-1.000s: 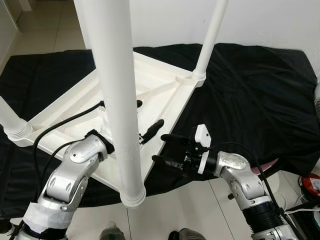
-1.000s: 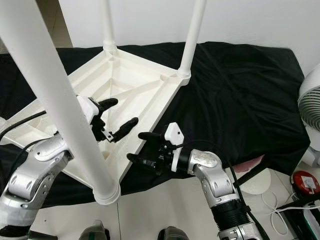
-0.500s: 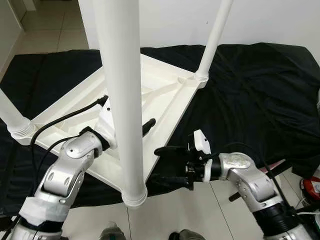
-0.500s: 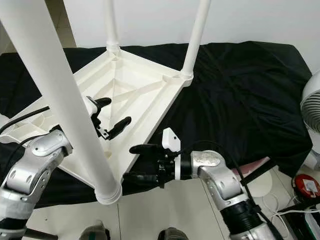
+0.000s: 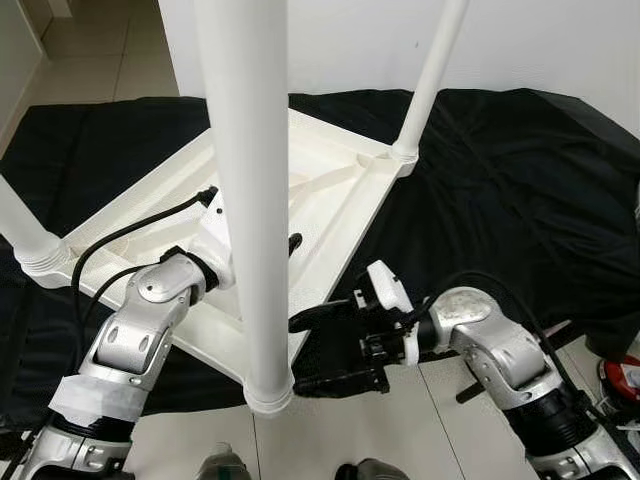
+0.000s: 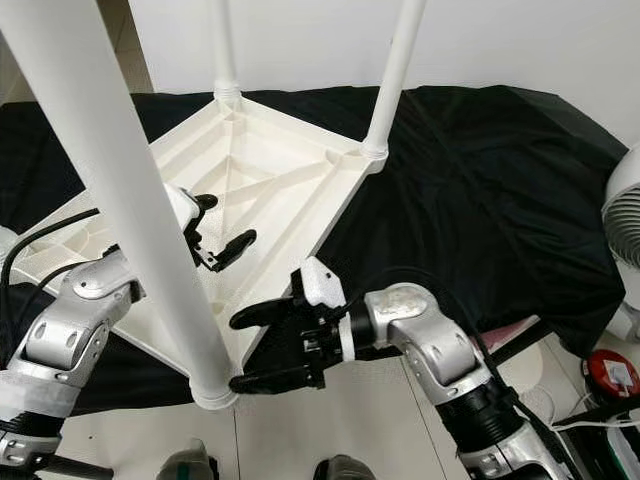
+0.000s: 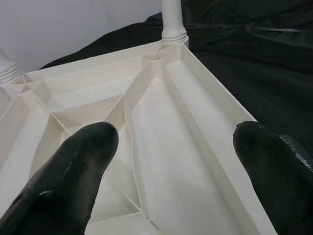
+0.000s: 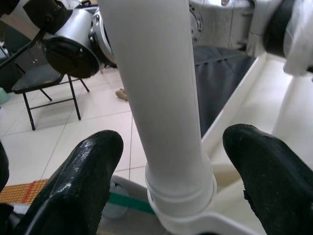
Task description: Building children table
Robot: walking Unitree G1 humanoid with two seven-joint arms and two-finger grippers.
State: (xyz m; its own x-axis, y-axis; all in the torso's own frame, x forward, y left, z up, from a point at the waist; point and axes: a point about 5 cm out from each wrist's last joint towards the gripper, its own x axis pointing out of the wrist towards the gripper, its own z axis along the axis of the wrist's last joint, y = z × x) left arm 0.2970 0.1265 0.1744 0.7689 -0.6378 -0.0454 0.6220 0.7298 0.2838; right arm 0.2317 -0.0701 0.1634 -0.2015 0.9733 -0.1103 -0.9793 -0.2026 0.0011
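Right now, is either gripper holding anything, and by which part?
Nothing is held. The right gripper is open just short of the nearest table leg, not touching it; the left gripper is open over the upturned tabletop.

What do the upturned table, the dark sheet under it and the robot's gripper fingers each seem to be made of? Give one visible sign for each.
Table: likely moulded plastic; white, smooth, with ribs underneath and screw-in legs.
Sheet: fabric, matt black, lying in soft creases.
Fingers: probably rubber or a rubbery coating; black with a dull sheen.
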